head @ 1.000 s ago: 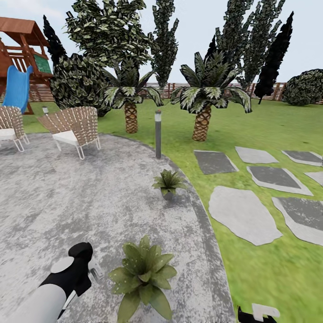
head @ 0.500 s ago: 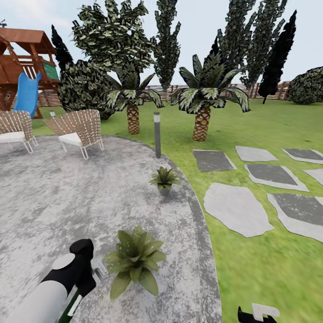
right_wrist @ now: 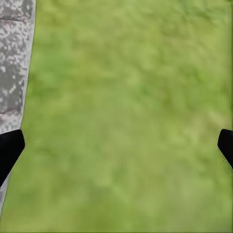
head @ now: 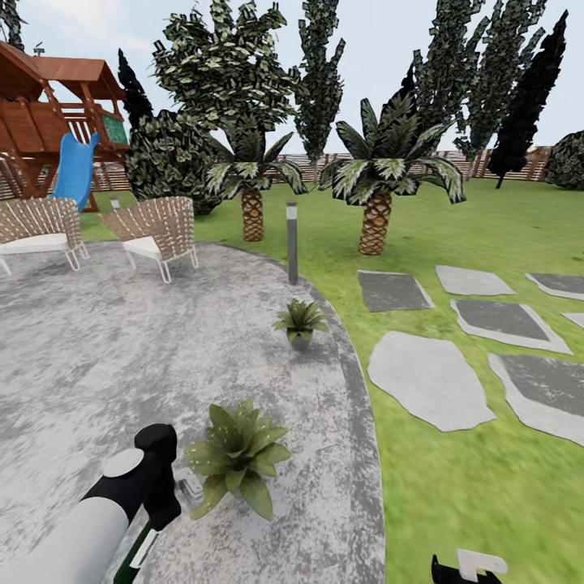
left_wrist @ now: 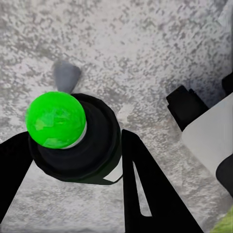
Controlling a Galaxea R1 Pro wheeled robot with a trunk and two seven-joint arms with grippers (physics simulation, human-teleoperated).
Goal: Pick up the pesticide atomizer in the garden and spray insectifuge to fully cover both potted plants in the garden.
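Item — pesticide atomizer [left_wrist: 73, 138]: clamped between the black fingers [left_wrist: 150, 194] of the left gripper [left_wrist: 73, 160], seen from above in the left wrist view as a dark round top with a bright green cap. In the head view, a sliver of dark green bottle with white label [head: 138, 556] below the left arm, low at the frame's left. Carried over the paved patio [head: 97, 357], presumably kept upright for spraying.

Item — near potted plant [head: 235, 458]: low speckled rosette on the patio, just beside the left gripper; pot hidden under leaves. Close enough to judge as the first spray target.

Item — far potted plant [head: 301, 322]: small rosette in a grey pot near the patio's curved edge, well apart from the arm; likely second in line.

Item — right gripper [right_wrist: 116, 141]: released, fingertips spread wide at the frame's sides, nothing between them; hanging over lawn [head: 454, 503] beside the patio edge, apparently idle and out of the way.

Surroundings — grey stepping stones [head: 430, 381] on the grass, post lamp [head: 292, 242] behind the far plant, two wicker chairs [head: 158, 231], palm-like shrubs, wooden playset with blue slide [head: 75, 170], slatted fence beyond.

Stage, as judged: bottle in hand, spraying not evident.
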